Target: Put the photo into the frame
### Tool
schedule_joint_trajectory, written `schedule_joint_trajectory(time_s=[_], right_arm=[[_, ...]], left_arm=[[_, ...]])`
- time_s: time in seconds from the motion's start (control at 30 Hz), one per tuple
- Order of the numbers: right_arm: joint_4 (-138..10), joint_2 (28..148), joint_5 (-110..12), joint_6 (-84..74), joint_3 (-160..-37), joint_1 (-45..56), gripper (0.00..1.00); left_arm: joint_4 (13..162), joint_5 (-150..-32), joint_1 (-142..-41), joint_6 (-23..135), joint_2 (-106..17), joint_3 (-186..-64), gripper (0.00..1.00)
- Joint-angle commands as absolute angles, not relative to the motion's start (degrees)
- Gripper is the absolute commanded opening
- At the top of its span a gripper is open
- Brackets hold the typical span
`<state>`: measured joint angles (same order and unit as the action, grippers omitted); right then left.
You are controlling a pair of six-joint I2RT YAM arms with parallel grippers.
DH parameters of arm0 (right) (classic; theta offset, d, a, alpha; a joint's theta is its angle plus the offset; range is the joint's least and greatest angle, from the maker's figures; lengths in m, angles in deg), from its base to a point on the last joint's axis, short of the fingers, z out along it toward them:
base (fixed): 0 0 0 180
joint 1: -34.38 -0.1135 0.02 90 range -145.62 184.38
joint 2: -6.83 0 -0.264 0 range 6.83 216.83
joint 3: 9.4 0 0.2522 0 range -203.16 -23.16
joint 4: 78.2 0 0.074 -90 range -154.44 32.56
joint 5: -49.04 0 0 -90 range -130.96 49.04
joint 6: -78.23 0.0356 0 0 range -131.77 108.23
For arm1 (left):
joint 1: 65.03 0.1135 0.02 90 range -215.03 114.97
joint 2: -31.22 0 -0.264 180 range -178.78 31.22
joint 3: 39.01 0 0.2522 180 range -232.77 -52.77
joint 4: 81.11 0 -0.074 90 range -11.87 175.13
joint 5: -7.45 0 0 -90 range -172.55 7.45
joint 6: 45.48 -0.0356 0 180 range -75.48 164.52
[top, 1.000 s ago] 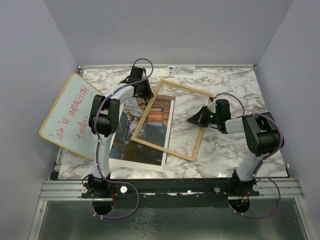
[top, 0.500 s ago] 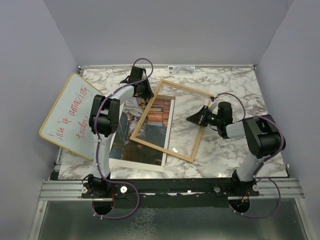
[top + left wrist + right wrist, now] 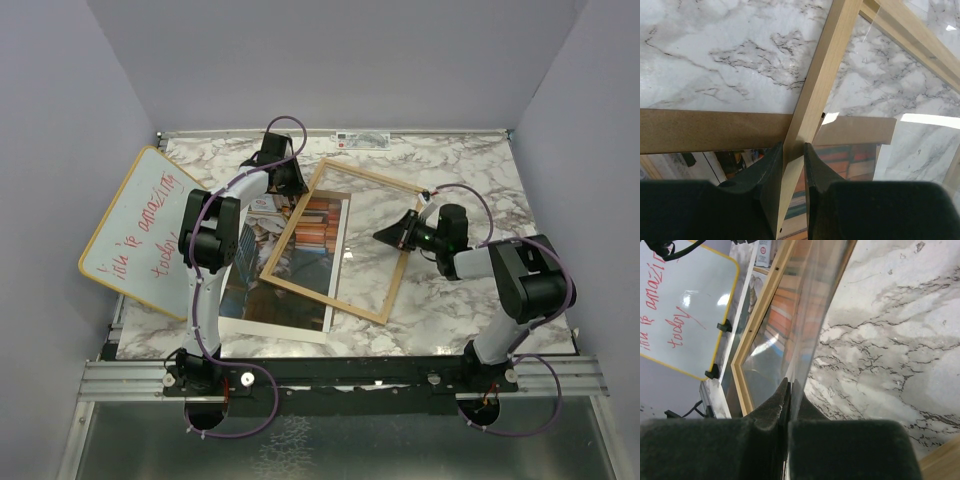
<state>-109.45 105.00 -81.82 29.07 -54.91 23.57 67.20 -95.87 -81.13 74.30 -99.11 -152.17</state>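
The marble-patterned desk (image 3: 470, 170) carries everything, its top smooth and glossy. The frame (image 3: 370, 175), a big rectangle of thin pale wood, lies skewed near the desk's middle. Left of the frame, a round-cornered whiteboard (image 3: 140, 230) with red handwriting leans off the desk's edge.

The photo (image 3: 285, 305), a paper print with a white border, lies face up, partly beneath the frame's left half and sticking out past its near-left rail. Its book spines show through the frame's clear pane (image 3: 370, 250). It is not yet seated in the frame, so the task looks to be at an early stage. What remains is probably lining up the print and fitting it inside. A strip of brown fibreboard (image 3: 700, 131), matte and flat, also passes under the frame's far-left corner.

The left claw (image 3: 792, 150) is clenched on the frame's wooden rail near that far-left corner, one finger on either side. At the frame's right side, the right claw (image 3: 789, 387) is pinched tight, seemingly on the pane's thin edge.
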Motion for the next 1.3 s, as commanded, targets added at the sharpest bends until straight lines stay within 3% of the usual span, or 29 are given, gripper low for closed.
schedule_joint_trajectory(time_s=[0.0,0.5,0.57,0.67,0.77,1.0,1.13,1.27], right_arm=[[-110.95,102.79,-82.80,25.52,-54.53,23.30,0.01],[-113.52,109.11,-82.84,32.92,-56.45,23.30,0.01],[-112.02,110.19,-83.57,34.96,-57.42,23.28,0.06],[-111.50,111.65,-84.99,39.63,-57.90,23.27,0.33],[-110.20,110.56,-84.79,42.05,-57.82,23.26,0.47],[-106.39,108.29,-84.04,45.14,-59.26,23.30,0.50],[-102.57,106.44,-81.87,45.05,-59.23,23.27,0.60],[-97.36,105.23,-79.20,44.14,-59.83,23.29,0.61]], left_arm=[[57.10,-91.51,-81.47,72.73,-106.05,-149.16,0.23],[56.92,-92.01,-81.47,72.73,-105.54,-148.77,0.23],[56.93,-92.10,-81.47,72.73,-105.46,-148.84,0.23],[56.98,-92.10,-81.47,72.73,-105.13,-148.75,0.24],[56.93,-91.73,-81.46,72.12,-104.31,-148.55,0.27],[56.40,-90.78,-81.38,71.01,-102.07,-147.95,0.38],[56.22,-90.66,-81.37,70.51,-100.97,-147.23,0.40],[56.13,-90.70,-81.31,70.19,-99.81,-146.20,0.43]])
